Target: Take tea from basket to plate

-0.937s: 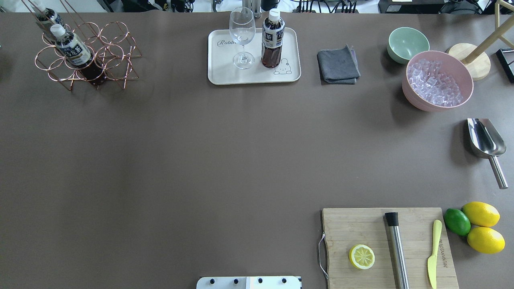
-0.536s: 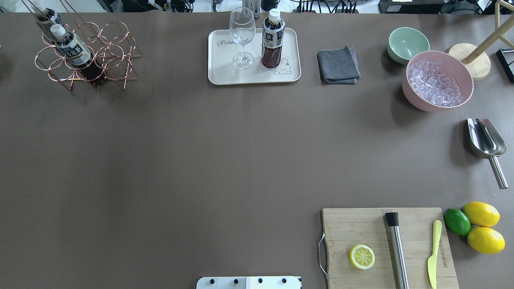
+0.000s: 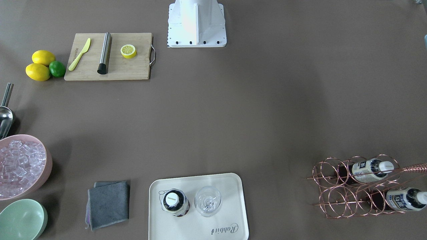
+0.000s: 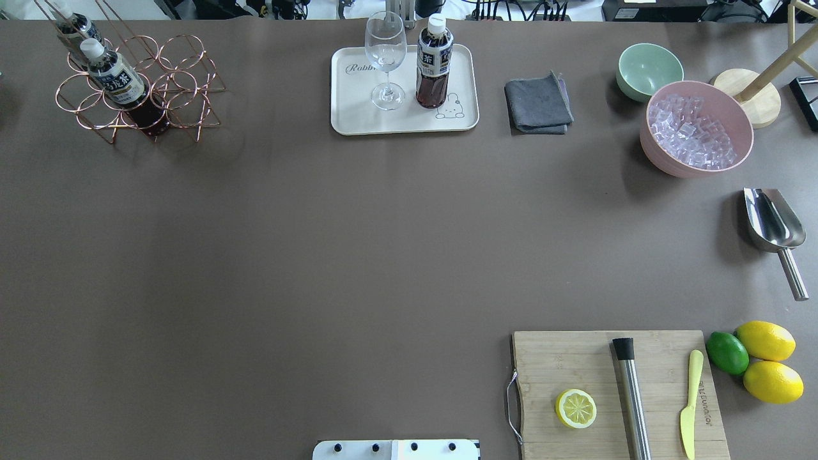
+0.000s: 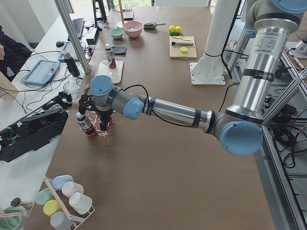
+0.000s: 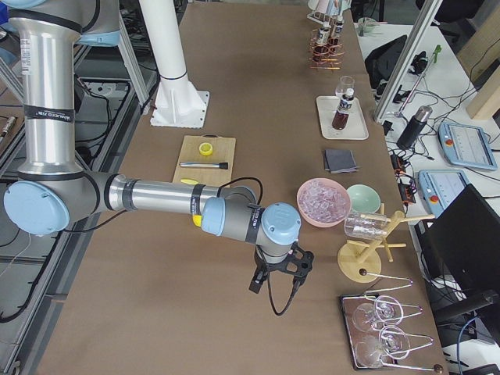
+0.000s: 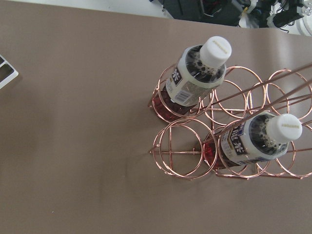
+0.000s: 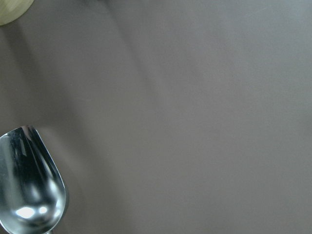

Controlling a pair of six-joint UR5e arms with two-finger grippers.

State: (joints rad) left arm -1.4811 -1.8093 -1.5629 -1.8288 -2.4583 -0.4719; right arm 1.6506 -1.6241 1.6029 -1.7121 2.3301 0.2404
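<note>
**Scene static, transfer apparently done**

Nothing had shifted against the earlier overhead frames. Left gripper (image 5: 100, 120) hung over the basket (image 7: 178, 151), jaws wide open; two spare bottles (image 7: 195, 80) sat in rings beneath. Well beyond those jaws the tea (image 4: 433, 64) stood upright on the plate (image 4: 409, 125) beside a wine glass (image 4: 385, 57). Right gripper (image 6: 275, 286), likewise wide open, hovered by the scoop (image 8: 29, 187).
</note>
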